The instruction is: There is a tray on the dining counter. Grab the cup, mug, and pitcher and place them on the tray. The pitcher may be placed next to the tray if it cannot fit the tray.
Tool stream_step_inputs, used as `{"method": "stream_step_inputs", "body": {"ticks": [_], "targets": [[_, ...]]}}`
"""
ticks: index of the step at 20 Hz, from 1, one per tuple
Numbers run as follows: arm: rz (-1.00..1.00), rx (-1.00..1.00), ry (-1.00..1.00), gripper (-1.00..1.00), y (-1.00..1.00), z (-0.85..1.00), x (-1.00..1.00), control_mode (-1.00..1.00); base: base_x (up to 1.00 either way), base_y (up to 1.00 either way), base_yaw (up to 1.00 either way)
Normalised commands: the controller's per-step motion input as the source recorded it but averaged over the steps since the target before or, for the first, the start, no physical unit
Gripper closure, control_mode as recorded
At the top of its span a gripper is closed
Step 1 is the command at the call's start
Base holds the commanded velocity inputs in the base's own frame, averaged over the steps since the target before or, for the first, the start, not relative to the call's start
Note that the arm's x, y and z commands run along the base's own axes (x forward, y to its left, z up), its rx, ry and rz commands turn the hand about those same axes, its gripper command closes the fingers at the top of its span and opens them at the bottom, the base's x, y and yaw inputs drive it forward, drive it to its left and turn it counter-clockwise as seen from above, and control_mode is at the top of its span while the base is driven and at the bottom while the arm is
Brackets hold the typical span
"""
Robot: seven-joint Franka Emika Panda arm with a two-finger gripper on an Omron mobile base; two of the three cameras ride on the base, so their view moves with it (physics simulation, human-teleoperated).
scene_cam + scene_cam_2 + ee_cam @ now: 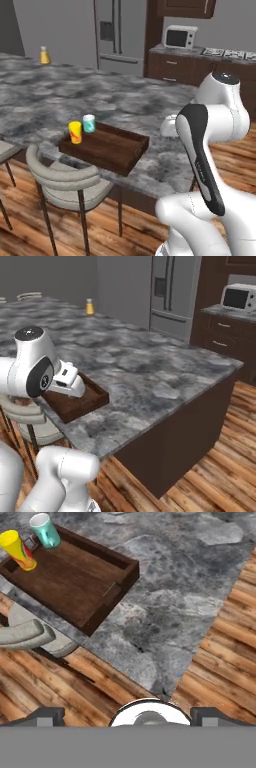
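Observation:
The dark wooden tray (112, 150) lies near the front edge of the marbled dining counter (100, 95). The yellow cup (75, 132) with its red mark and the teal mug (89, 123) both stand upright in the tray's far left corner, close together. From the hand view, the cup (19, 549) and mug (45, 531) sit at the upper left on the tray (70, 582). My gripper (131, 716) is open with nothing between its fingers. It hovers above the counter's near edge, to the right of the tray and apart from it. The pitcher is at the counter's far left.
A grey padded chair (62, 175) stands tucked under the counter just below the tray. The small yellow pitcher (45, 55) stands at the counter's far left. Behind are a fridge (120, 30) and a microwave (181, 36) on dark cabinets. Wooden floor lies past the counter's corner (165, 687).

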Motion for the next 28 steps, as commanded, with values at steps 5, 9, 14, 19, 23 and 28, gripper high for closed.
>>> {"method": "stream_step_inputs", "body": {"ticks": [5,9,14,19,23,28], "targets": [[0.0,0.0,0.0,-1.0,0.0,0.0,0.0,1.0,0.09,-1.0,0.4],[0.0,0.0,0.0,-1.0,0.0,0.0,0.0,1.0,0.14,-0.91,0.6],[0.0,0.0,0.0,-1.0,0.0,0.0,0.0,1.0,0.29,-0.48,0.77],[0.0,0.0,0.0,-1.0,0.0,0.0,0.0,1.0,0.38,-0.63,0.72],[0.0,0.0,0.0,-1.0,0.0,0.0,0.0,1.0,0.0,-1.0,0.54],[0.0,0.0,0.0,-1.0,0.0,0.0,0.0,1.0,0.0,-1.0,0.35]]}}
